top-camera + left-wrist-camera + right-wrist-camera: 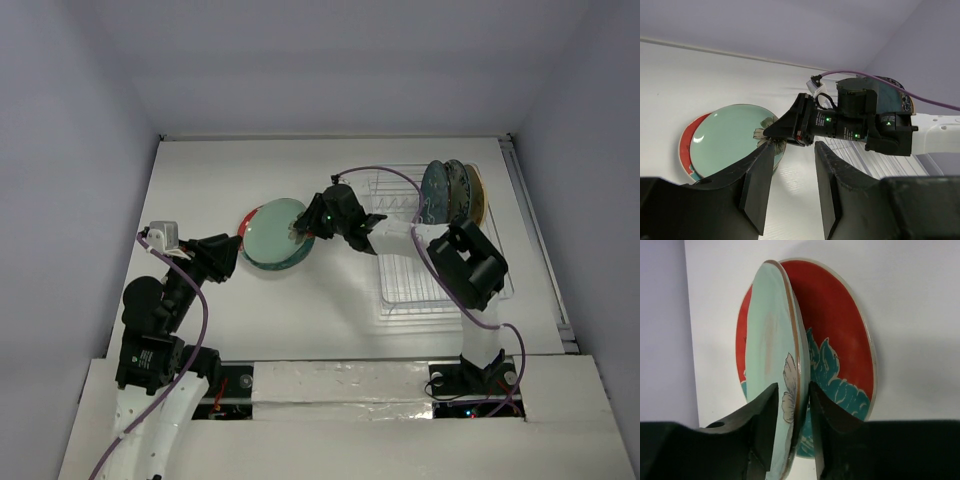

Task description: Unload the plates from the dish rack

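My right gripper (300, 228) is shut on the rim of the pale mint green plate (272, 228) with a flower. It holds the plate tilted over the red plate (248, 222), which lies flat on the table. In the right wrist view the fingers (765, 410) clamp the mint plate (767, 340) edge-on, with the red plate (835, 330) behind it. My left gripper (232, 250) is open and empty just near-left of both plates. The mint plate (725, 140) lies beyond its left finger. The white dish rack (410, 280) at right holds three upright plates (452, 192) at its far end.
Grey walls close in the white table on the left, back and right. The right arm (470, 265) reaches across the rack's near half. A purple cable (390, 172) loops over the rack. The rack's wires (860, 155) show beyond my left fingers.
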Available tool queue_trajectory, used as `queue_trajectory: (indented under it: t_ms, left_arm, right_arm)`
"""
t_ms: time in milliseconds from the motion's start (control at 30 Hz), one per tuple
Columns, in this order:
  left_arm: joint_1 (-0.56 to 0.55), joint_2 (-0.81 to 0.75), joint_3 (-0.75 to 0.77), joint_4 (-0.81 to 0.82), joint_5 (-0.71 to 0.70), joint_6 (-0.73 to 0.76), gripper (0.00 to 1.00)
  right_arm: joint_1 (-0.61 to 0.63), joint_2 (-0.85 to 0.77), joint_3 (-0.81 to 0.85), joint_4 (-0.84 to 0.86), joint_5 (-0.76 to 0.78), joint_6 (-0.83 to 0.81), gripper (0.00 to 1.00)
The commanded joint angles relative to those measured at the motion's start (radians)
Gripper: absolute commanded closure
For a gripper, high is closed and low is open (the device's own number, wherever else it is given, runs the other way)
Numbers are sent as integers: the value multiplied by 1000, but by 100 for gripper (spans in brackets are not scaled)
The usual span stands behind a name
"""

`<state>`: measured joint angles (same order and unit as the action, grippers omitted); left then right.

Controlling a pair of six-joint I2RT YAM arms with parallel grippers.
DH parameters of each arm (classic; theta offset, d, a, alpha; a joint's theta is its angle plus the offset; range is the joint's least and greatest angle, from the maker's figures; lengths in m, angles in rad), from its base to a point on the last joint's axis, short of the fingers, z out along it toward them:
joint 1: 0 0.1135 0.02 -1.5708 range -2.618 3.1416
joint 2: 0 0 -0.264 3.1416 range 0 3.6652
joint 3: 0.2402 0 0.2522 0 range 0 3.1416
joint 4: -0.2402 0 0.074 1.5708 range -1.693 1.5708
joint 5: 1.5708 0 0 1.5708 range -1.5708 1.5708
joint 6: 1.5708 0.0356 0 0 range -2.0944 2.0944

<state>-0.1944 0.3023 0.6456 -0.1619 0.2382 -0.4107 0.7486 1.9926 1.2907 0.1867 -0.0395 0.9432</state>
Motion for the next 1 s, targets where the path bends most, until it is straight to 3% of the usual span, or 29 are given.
queue_trajectory:
  t_ms: [0, 33, 133, 267, 467, 833, 933, 967]
  left_arm:
    - [4, -8, -9, 45, 16, -2, 65]
    - [4, -9, -9, 45, 16, -2, 65]
    - [4, -9, -9, 45, 15, -2, 65]
    - [4, -11, -9, 47, 13, -2, 65]
    - [4, -14, -8, 45, 13, -4, 65]
    - [4, -20, -8, 45, 13, -4, 65]
    - [4, -17, -9, 44, 12, -4, 65]
    - [4, -17, -9, 45, 12, -4, 65]
  right_arm:
    - [20, -21, 1, 122, -17, -18, 62]
    - [20, -23, -1, 99, -8, -27, 61]
    - [29, -29, 13, 24, 10, -79, 44]
    - [52, -38, 53, -90, 76, -158, 17]
    - [86, -26, 157, -308, 217, -276, 0]
    - [126, 22, 269, -539, 390, -379, 1]
    - [126, -96, 220, -511, 424, -394, 10]
    - [126, -136, 207, -503, 447, -400, 19]
